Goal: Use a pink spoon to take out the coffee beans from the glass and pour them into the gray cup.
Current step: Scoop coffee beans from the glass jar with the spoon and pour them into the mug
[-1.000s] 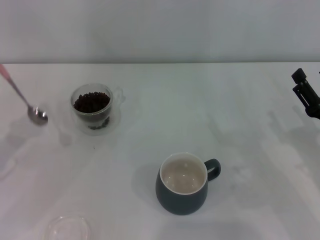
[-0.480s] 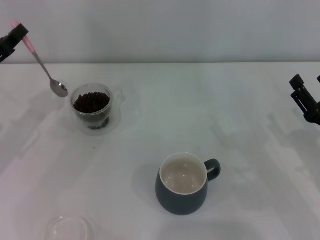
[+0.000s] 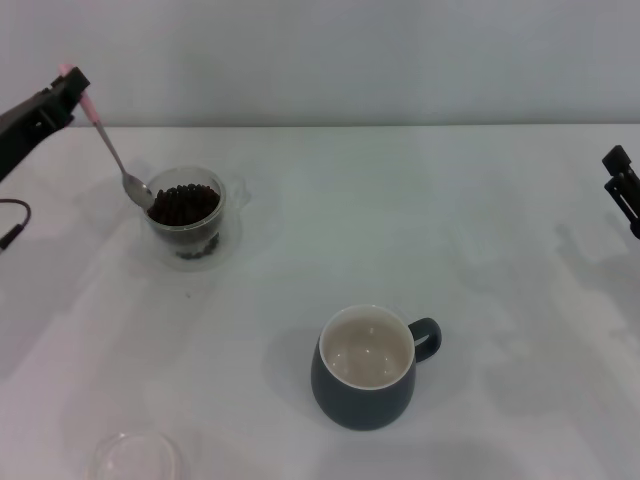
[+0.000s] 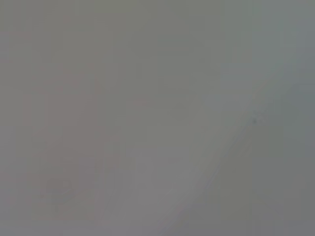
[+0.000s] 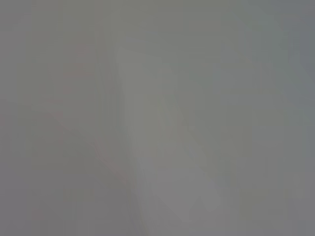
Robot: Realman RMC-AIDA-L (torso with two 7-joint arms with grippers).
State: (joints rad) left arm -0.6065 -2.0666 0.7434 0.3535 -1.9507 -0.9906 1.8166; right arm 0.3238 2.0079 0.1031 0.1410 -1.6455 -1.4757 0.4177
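- Head view: we find the left gripper [image 3: 70,88] closed on the pink end of the pink spoon [image 3: 112,150], high at the far left. Over the last second the spoon has swung across and down; its bowl now sits at the left rim of the glass [image 3: 184,213], at or just touching the coffee beans [image 3: 184,204].
- We judge scooping is about to begin: no beans are lifted yet, and the gray cup [image 3: 366,368], well apart toward the front, shows only its pale, bare inside.
- The right gripper [image 3: 623,186] is parked at the far right edge and has drawn slightly outward; its jaws stand open.
- A clear dish [image 3: 135,458] lies at the front left.
- Left wrist view: featureless grey; nothing identifiable.
- Right wrist view: likewise nothing identifiable.
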